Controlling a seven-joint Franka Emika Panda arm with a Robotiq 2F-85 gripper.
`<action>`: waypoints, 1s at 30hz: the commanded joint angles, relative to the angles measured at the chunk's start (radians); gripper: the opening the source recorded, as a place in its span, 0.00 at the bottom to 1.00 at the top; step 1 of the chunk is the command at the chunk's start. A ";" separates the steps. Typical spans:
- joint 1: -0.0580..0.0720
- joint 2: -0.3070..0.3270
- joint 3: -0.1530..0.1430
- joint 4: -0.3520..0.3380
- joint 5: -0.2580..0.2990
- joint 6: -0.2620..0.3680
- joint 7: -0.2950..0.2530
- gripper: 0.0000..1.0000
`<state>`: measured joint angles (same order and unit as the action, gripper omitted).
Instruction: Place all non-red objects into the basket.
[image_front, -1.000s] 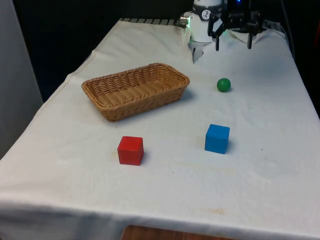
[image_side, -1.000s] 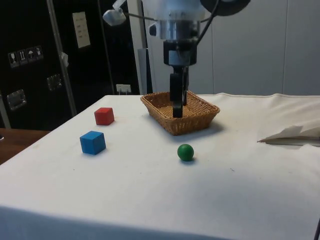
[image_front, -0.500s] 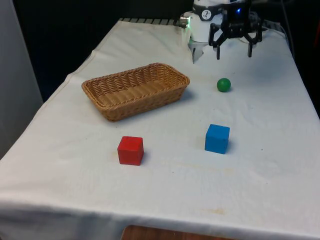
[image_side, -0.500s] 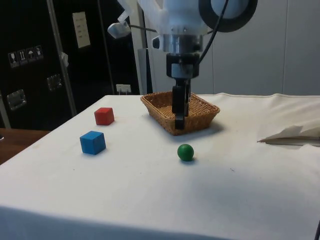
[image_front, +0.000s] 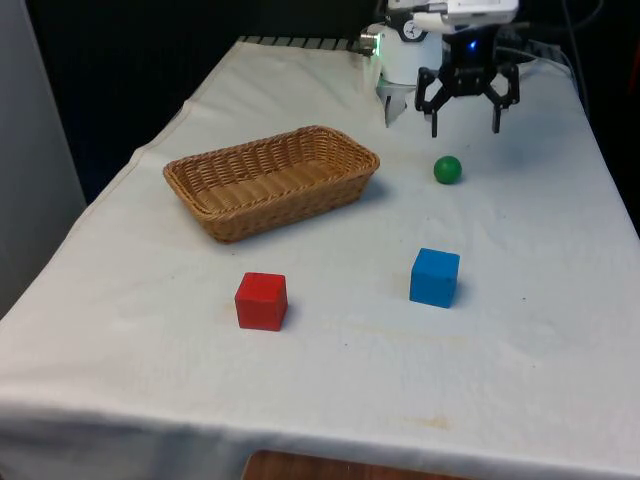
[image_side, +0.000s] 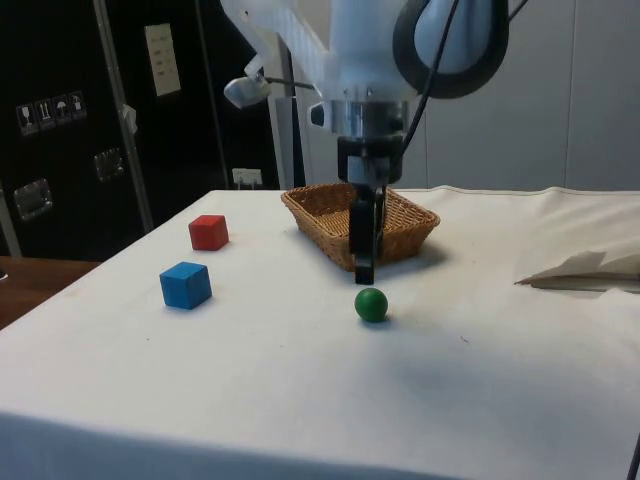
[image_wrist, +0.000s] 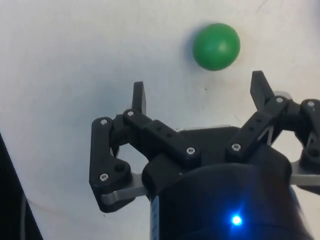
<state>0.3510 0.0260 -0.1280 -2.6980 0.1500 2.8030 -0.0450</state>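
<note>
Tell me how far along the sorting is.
Nothing is in the basket yet. The open gripper hangs above the green ball, holding nothing. The ball and the blue cube remain to be binned; the red cube stays on the cloth.

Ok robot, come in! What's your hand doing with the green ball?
Hand open, empty, above and just behind green ball. Ball on cloth, untouched. Basket empty. Nothing in the way.
</note>
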 joint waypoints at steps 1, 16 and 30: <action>0.004 0.008 0.012 -0.001 0.055 0.015 -0.034 1.00; -0.016 0.155 0.012 0.046 0.051 0.105 -0.055 1.00; -0.024 0.186 0.027 0.046 0.064 0.114 -0.060 1.00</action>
<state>0.3410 0.2170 -0.1280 -2.6510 0.1780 2.9070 -0.0850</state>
